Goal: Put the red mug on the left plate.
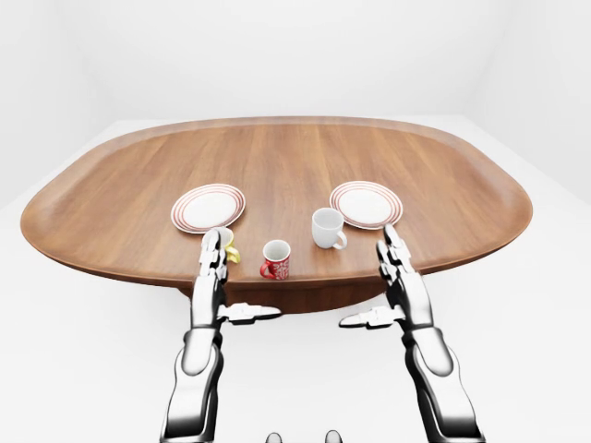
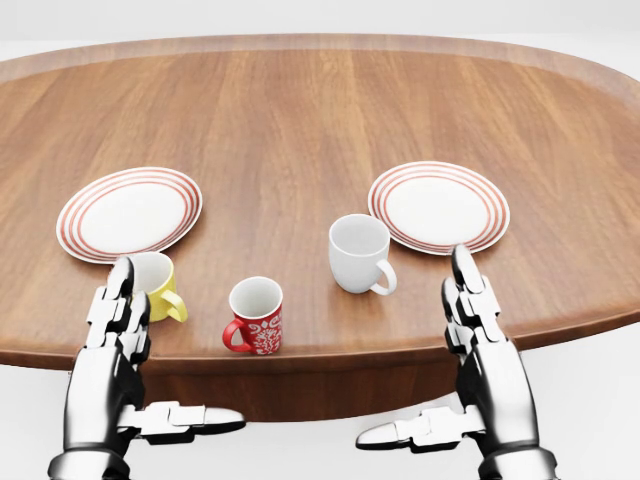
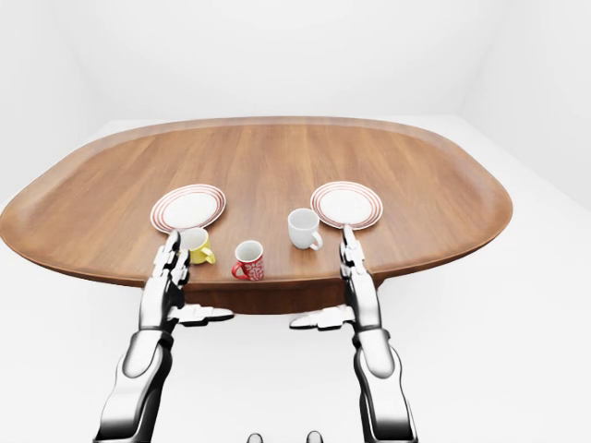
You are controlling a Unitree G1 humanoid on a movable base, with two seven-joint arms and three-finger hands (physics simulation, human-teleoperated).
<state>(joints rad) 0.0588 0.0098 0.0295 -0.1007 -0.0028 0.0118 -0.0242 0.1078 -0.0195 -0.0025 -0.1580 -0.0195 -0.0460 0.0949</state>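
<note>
Red mug (image 2: pixel 256 315) stands just right of the left hand (image 2: pixel 118 340), whose 3 fingers are spread and empty; the right hand (image 2: pixel 480 350) likewise. Probably light, rigid, slippery glaze: grasp around its body, handle facing left.
</note>
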